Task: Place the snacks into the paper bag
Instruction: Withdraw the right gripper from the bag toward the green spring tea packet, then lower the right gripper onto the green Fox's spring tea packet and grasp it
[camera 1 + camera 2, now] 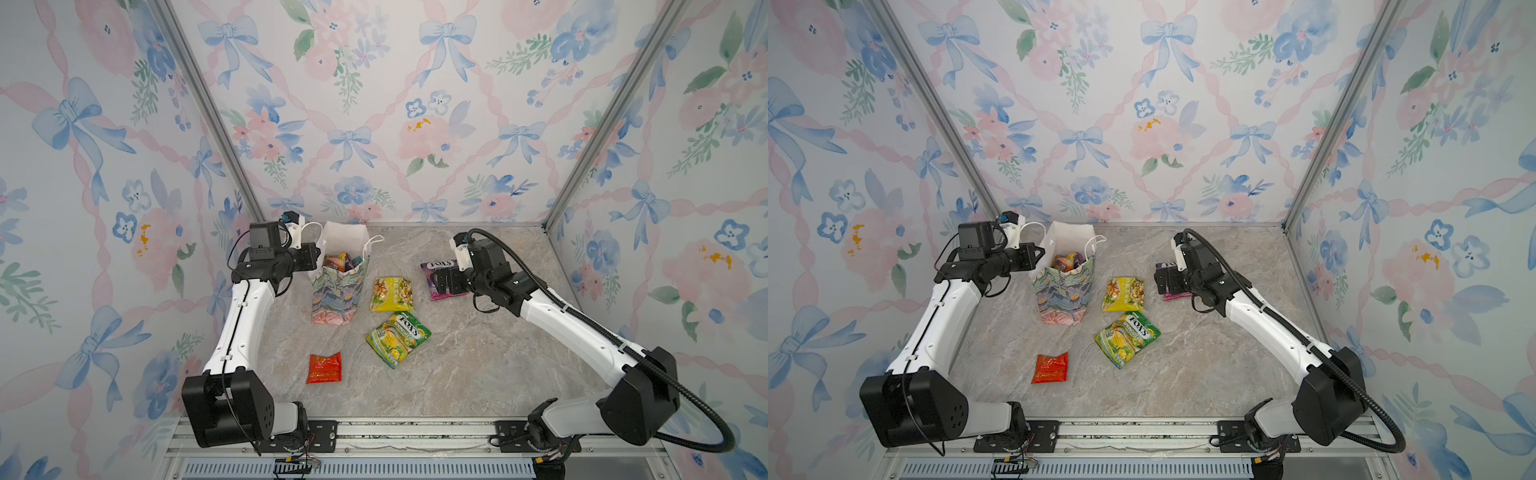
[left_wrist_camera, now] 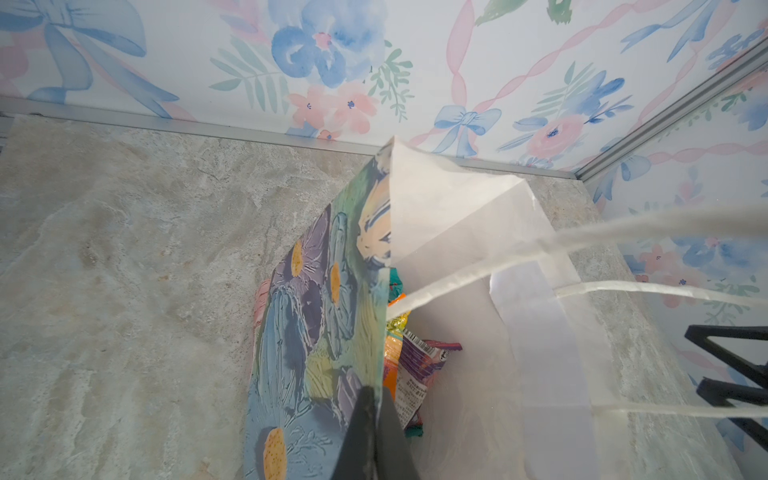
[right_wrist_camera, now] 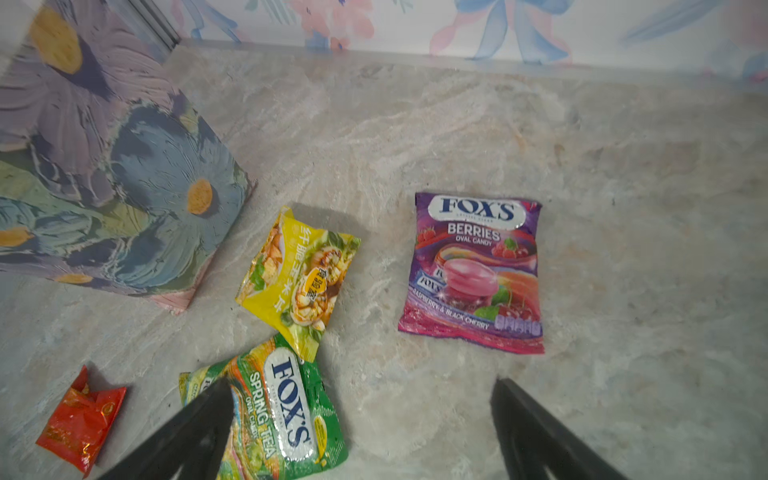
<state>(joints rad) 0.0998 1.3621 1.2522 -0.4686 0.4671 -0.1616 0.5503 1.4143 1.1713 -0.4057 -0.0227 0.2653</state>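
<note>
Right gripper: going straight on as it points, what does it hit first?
Likely the purple Berries packet, flat on the table ahead of the open right gripper; depth is unclear, so maybe bare table beside it.

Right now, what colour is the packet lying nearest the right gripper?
Purple shading to pink, the FOX'S Berries packet; clearest in the right wrist view.

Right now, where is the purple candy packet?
In a top view the purple packet lies flat on the table, right of the middle, partly hidden by the open right gripper; the yellow packet is its nearest neighbour, to its left.
</note>
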